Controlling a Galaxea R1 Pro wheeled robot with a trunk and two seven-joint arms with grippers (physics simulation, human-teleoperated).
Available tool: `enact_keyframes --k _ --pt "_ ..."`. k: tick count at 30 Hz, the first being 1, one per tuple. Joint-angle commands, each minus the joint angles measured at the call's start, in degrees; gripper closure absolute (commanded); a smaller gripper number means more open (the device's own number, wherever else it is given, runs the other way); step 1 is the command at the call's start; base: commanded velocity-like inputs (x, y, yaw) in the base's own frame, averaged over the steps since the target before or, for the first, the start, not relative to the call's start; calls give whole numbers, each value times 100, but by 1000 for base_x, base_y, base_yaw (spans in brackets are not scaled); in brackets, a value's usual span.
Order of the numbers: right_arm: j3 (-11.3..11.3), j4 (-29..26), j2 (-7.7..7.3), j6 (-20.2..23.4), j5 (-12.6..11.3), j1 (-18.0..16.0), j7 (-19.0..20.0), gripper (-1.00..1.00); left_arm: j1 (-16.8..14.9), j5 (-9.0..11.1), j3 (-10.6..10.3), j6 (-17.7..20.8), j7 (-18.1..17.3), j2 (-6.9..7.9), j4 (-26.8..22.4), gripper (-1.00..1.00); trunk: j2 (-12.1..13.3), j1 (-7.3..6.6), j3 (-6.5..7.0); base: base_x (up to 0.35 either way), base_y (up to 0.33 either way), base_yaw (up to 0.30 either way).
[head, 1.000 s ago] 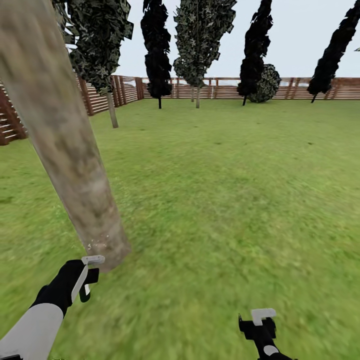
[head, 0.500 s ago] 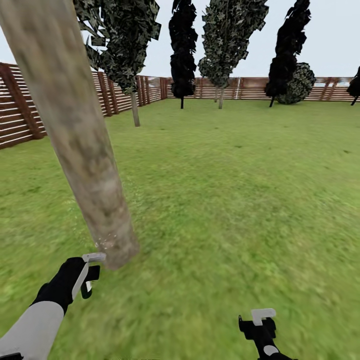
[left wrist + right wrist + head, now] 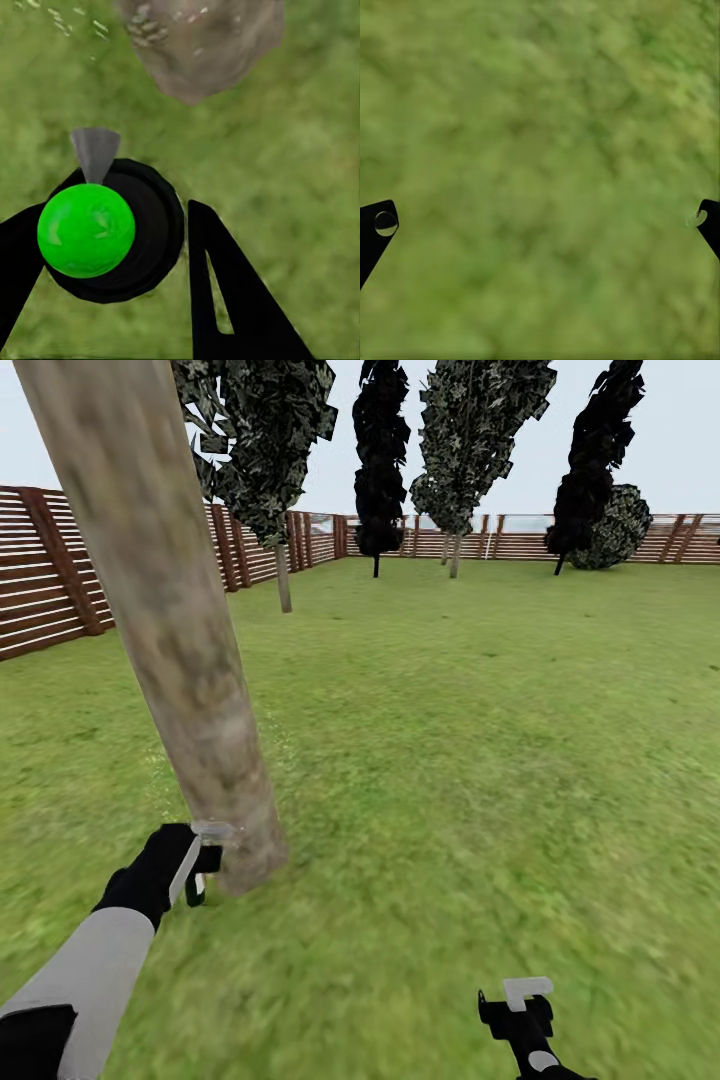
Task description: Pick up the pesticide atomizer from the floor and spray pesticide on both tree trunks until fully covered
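Grass (image 3: 450, 780) runs underfoot and out to the fence, and nearest of all is the right gripper (image 3: 522, 1000), low over bare lawn; in its wrist view the two fingertips sit at opposite edges of the picture, so it is spread wide with nothing in it. Next out is the left gripper (image 3: 200, 860), with its fingers closed around the atomizer (image 3: 105, 229). From the wrist, the atomizer is a black round body with a bright green ball on top and a grey nozzle pointing at the foot of the trunk (image 3: 190, 660). From the head, the nozzle end sits just beside the trunk base, perhaps touching it. Compared with half a second ago the left arm has reached forward and up toward the trunk, and the whole scene has shifted a little, which reads as camera motion. Faint pale specks lie on the bark and grass near the base. I judge spraying of this first tree to be under way at its lowest part, with the column above still to cover. Farther off stand another pale-trunked tree (image 3: 283, 575), dark conifers (image 3: 380, 480) and the slatted fence (image 3: 60, 585). No writing or brand is legible anywhere.
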Motion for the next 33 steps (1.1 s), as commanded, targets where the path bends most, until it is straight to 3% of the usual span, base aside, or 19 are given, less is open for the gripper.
enact_keyframes --k 1,3,5,10,13,21,24,33 --pt "49 -1 -1 -12 -47 -2 -14 -100 -2 77 14 31 -21 139 -6 100 -2 -1 -5 0 0 0" --pt "49 -3 -1 -14 -47 -2 -11 -100 9 81 18 42 -23 342 -6 100 -2 -1 -5 0 0 0" --pt "49 -3 5 -14 -52 -2 0 -100 13 79 5 47 -23 344 -6 100 -2 -1 -5 0 0 6" --pt "49 -3 8 -14 -55 -2 3 -100 -203 87 -32 183 -17 59 -23 100 -2 -1 -5 0 0 223" --pt "49 -3 5 -15 -55 -2 3 -100 -609 88 -34 543 -22 -109 -25 100 -2 -1 -5 0 0 274" --pt "44 -3 -6 -9 -55 -2 -4 -100 -640 13 -51 631 -6 -20 -6 100 -2 -1 -5 0 0 111" --pt "42 -3 -15 -9 -55 -2 -14 -100 -557 40 -38 584 -17 179 27 100 -2 -1 -5 3 -5 0" --pt "49 -3 -12 -10 -55 -2 -6 -100 -534 62 -34 580 0 145 -25 100 -2 -1 -5 64 -231 0"
